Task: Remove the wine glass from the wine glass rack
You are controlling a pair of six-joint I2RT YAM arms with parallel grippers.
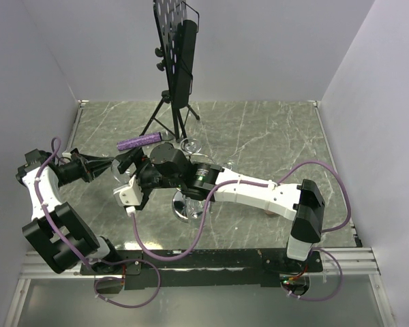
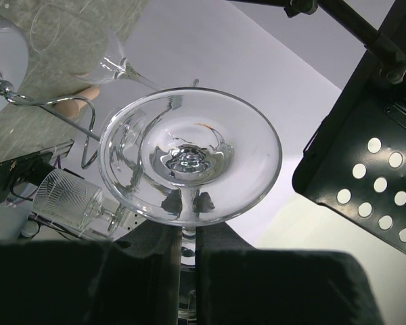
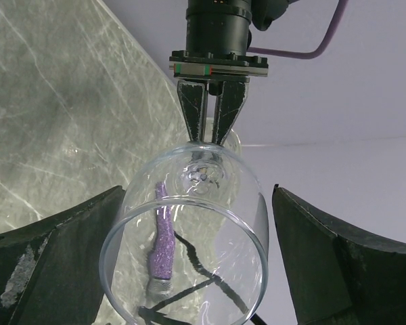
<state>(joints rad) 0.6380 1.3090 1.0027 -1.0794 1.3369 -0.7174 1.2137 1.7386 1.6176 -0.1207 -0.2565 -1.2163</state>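
Grey-veined stone forms the worktop [image 1: 273, 136], and both arms are reached out from its near edge.

The rack [image 1: 186, 206] is met first. Its chrome base is seen near the middle of the worktop, partly covered by the right forearm. Another glass [image 1: 191, 145] is seen at its far side.

Further in, towards the left edge, the wine glass [image 3: 189, 237] is held in the air on its side. It is well apart from the rack's wire loops, so it is judged to be already lifted free.

The left pincer [image 3: 206, 132] is clamped on the stem close under the bowl. The stem was probably chosen because it is the one slim part that narrow fingers can close on firmly.

The bowl's mouth is turned towards the right pincer [image 3: 197, 196], whose fingers are spread wide on either side of the bowl. No contact can be made out. This placing is judged to be a guard or a readiness to receive the bowl, since a glass held only by its stem could swing.

Beyond the glass, a purple glittery stick [image 1: 140, 142] lies on the stone. At the far edge a black perforated music stand [image 1: 174, 41] is set on its tripod.
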